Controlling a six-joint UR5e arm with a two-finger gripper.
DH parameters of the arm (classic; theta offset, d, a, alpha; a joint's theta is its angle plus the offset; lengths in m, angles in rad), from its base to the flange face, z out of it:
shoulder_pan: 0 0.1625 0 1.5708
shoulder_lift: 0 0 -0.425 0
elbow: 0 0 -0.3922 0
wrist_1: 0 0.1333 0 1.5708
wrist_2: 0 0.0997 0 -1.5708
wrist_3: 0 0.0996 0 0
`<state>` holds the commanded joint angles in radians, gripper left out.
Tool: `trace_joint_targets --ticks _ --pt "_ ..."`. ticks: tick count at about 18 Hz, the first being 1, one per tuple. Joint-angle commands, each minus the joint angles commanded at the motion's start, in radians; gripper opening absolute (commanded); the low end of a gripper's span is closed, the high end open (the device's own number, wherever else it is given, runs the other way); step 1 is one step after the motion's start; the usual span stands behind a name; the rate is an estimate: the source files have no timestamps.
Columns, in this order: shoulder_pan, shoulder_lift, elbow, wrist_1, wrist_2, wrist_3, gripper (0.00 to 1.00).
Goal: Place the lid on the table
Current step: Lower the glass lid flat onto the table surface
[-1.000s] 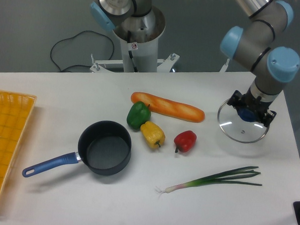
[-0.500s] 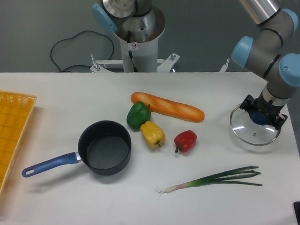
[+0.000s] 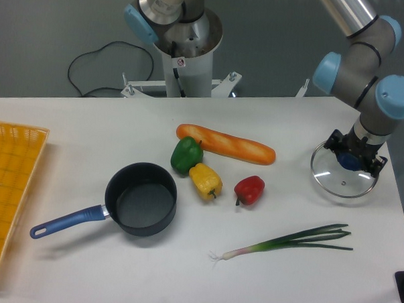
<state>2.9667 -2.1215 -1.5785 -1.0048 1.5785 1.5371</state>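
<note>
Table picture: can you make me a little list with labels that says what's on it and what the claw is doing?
claw: closed on the blue knob of the lid
lid: clear glass, far right of the table, low over it or just touching; contact unclear
saucepan: left of middle, open, blue handle toward the tray
tray: yellow, left edge
peppers: green, yellow, red, in the middle
baguette: behind the peppers
spring onion: front right

No text, brand or number can be read anywhere. A small red-and-white sticker [image 3: 180, 62] sits on the white robot pedestal [image 3: 187, 70], but its marking is too small to make out.
</note>
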Motion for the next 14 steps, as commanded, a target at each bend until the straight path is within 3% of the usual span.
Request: trace_joint_targets --ticks 14 --pt "-0.005 -0.025 -0.009 0.018 0.002 -0.006 0.50"
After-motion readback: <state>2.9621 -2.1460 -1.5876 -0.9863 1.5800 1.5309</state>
